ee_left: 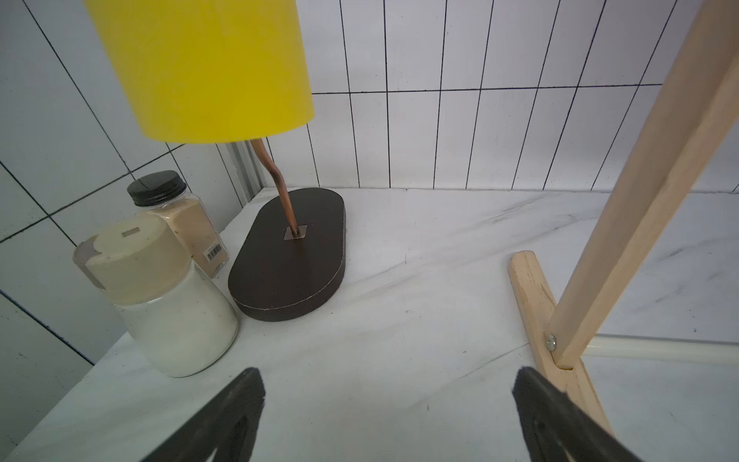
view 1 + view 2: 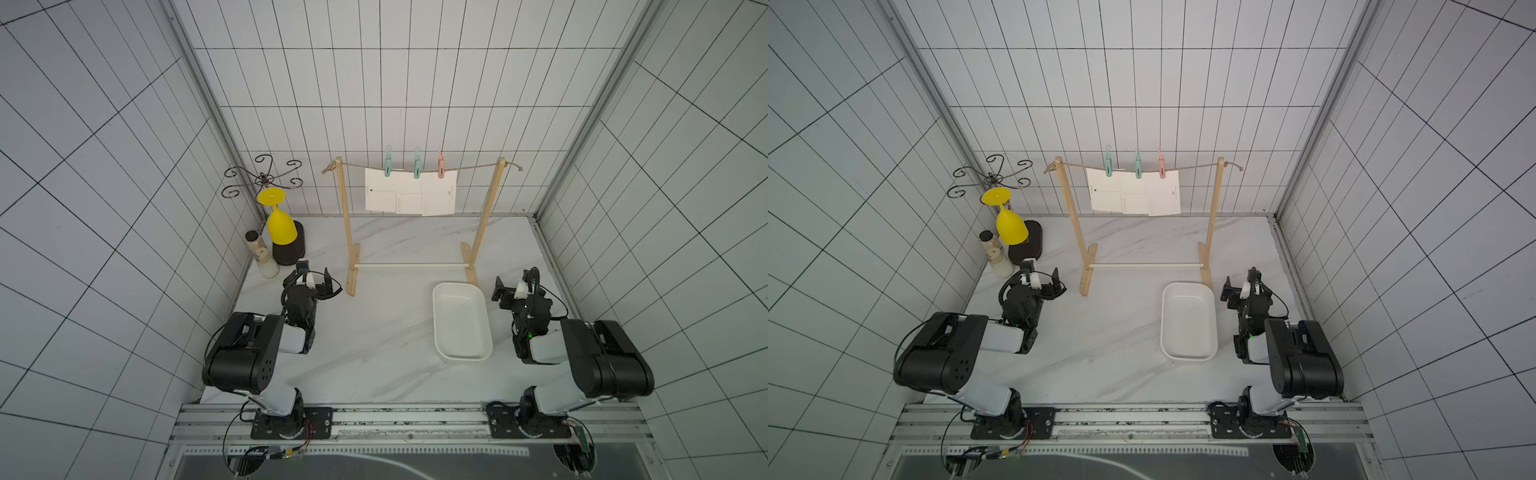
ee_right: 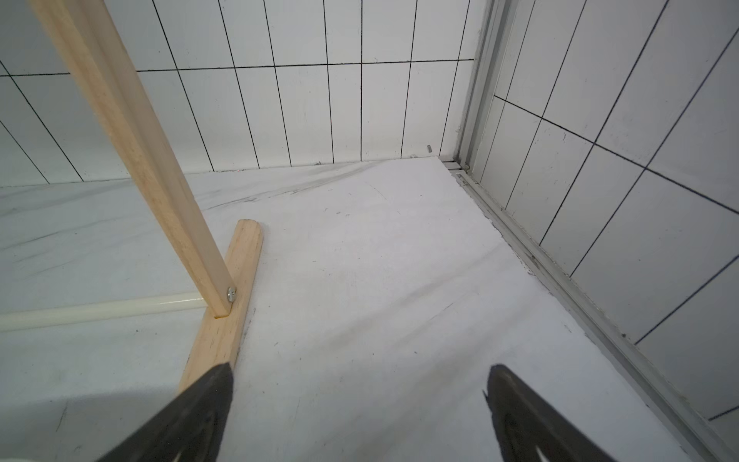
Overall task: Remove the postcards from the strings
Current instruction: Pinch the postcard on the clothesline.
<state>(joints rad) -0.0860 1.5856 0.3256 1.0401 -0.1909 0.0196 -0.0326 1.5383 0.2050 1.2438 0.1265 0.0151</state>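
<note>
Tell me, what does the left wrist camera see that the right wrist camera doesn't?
Only the left wrist view: a yellow glass above a dark oval base, and two jars beside it, one black-lidded, one holding white powder.
Only the right wrist view: a metal rail along the side wall.
Both: a post and foot of the wooden frame, the white dowel, the marble table, the tiled wall, and open jaws with nothing between them.
</note>
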